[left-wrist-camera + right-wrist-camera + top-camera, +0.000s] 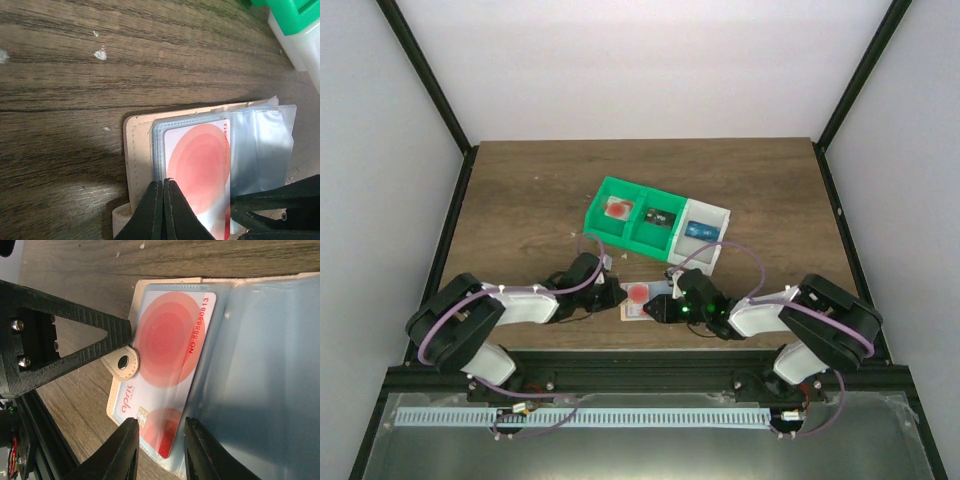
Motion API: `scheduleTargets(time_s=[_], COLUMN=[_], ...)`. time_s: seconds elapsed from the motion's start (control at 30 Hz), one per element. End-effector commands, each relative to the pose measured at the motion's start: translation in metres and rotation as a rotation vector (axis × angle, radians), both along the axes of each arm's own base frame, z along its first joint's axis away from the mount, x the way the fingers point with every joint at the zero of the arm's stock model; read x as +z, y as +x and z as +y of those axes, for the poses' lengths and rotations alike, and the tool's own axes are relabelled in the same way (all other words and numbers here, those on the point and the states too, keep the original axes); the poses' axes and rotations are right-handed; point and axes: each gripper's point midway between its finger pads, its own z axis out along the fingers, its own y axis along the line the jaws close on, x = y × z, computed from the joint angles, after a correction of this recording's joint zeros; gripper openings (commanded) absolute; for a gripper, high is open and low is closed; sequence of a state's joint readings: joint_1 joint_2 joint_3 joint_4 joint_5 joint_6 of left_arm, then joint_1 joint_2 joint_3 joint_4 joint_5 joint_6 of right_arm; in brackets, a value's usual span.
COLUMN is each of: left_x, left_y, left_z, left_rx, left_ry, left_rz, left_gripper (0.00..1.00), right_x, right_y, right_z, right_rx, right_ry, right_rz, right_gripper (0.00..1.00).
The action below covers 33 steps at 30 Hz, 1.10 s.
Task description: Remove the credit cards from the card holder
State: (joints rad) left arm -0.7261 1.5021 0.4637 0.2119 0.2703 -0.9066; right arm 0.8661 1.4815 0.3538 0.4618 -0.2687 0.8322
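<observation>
Lying open at 6 o'clock from the bins (642,215), card holder (633,312), red card (167,340) in its sleeve. At 9 o'clock, left gripper (163,200), jaws pressed together at the holder's edge; at 3 o'clock, right gripper (161,429), jaws spread astride the card's end.

At the tips of the black left fingers (150,215), the card holder (137,160) is cream-tan along its stitched edge, with pale blue see-through sleeves. Just ahead of the black right fingers (125,450), the card (170,335) is pale with concentric red-pink circles and red numbering. The table (75,60) is dark brown woodgrain with white flecks.
</observation>
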Motion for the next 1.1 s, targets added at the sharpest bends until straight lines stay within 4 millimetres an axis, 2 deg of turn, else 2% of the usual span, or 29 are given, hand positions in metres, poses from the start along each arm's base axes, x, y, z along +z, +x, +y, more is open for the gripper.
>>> scheduleTargets(time_s=[0.0,0.17,0.37,0.67,0.9,1.07], left_x=[-0.012,-0.016,-0.015,-0.016,-0.021,-0.017], left_y=[-0.006,-0.010,-0.011,-0.014,-0.014,-0.013], left_z=[0.008,0.009,0.010,0.009,0.013,0.011], left_rx=[-0.004,-0.004,0.001,0.000,0.007,0.009], left_ry=[0.031,0.027,0.017,0.009,0.036,0.018], left_rz=[0.010,0.020,0.021,0.028,0.029,0.020], left_gripper=[0.00,0.00,0.00,0.00,0.00,0.02], right_x=[0.002,0.006,0.008,0.009,0.007,0.008], right_y=[0.008,0.007,0.007,0.006,0.006,0.003], right_z=[0.007,0.010,0.008,0.008,-0.001,-0.008], right_rx=[-0.011,-0.002,-0.003,0.002,-0.016,-0.016], right_ry=[0.028,0.060,0.068,0.090,0.096,0.095], right_rz=[0.016,0.010,0.001,0.002,0.003,-0.020], right_gripper=[0.28,0.23,0.11,0.01,0.01,0.00])
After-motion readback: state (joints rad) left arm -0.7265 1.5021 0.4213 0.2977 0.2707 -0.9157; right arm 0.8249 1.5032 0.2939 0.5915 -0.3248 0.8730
